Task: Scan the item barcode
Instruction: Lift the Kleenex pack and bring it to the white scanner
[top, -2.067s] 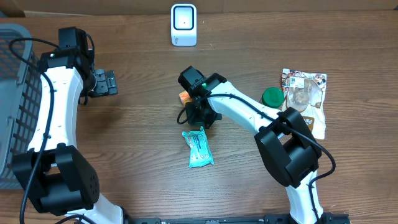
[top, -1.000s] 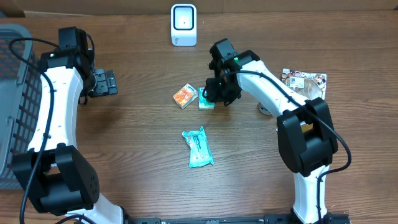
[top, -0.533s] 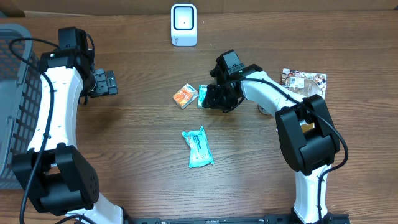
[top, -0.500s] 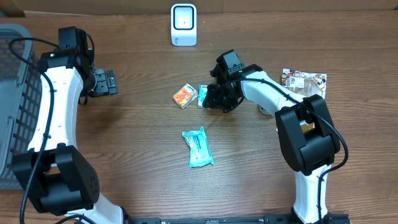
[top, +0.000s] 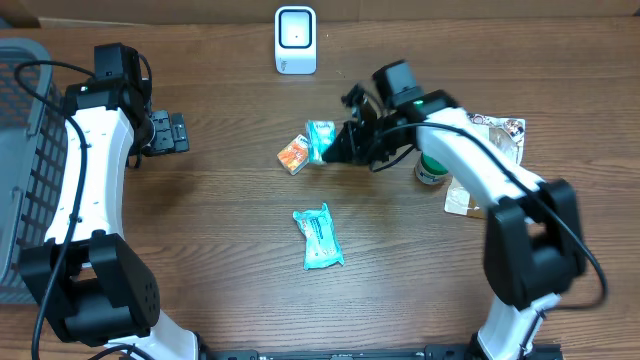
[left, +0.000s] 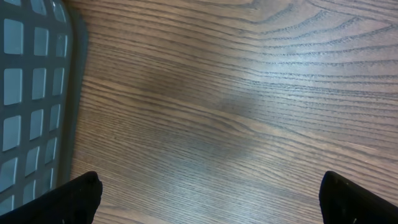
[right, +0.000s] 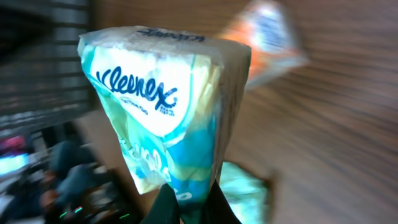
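My right gripper (top: 343, 146) is shut on a small teal-and-white Kleenex tissue pack (top: 320, 140), held off the table just right of an orange packet (top: 293, 156). In the right wrist view the tissue pack (right: 166, 106) stands up out of the pinching gripper (right: 190, 204), logo side facing the camera, and no barcode shows. The white barcode scanner (top: 295, 40) stands at the back of the table, beyond the pack. My left gripper (top: 176, 132) hangs open at the left over bare wood, and the left wrist view shows its gripper (left: 211, 200) with nothing between the fingers.
A teal wipes packet (top: 318, 238) lies in the middle of the table. A green-lidded jar (top: 434, 162) and snack bags (top: 492, 140) sit at the right. A grey basket (top: 22, 160) stands along the left edge, its wall (left: 31, 93) also in the left wrist view.
My right gripper shut on the tissue pack and raised it off the table while the arm moved a little toward the back of the table. The left arm has not moved.
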